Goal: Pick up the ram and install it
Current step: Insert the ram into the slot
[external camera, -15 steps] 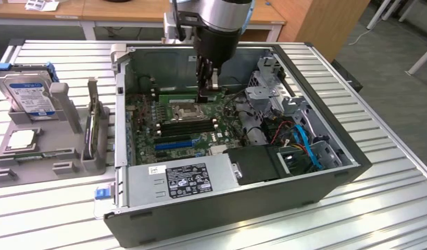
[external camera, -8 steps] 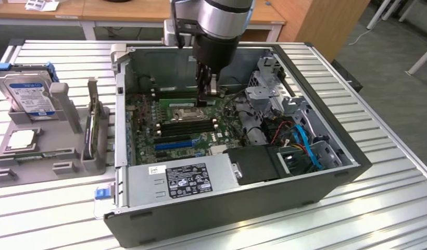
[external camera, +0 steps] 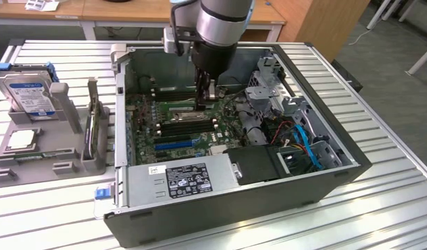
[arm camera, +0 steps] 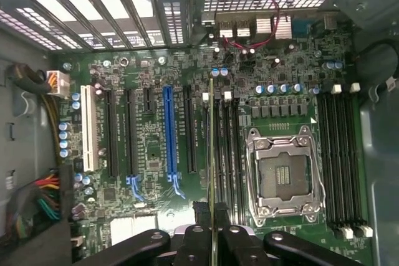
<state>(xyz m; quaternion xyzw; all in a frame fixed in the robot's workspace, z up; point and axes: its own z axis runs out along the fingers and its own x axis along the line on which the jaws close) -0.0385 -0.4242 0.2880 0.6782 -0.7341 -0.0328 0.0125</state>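
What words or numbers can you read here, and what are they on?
Nothing reads clearly.
On the hard drive label: blurred.
On the power supply label: too small.
On the motherboard: print too small.
On the ram in the gripper: edge-on, nothing shows.

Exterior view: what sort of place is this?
Probably a robotics lab for computer assembly: an open PC case sits on a slatted metal table, a grey fixture beside it holds a hard drive, and wooden desks stand behind.
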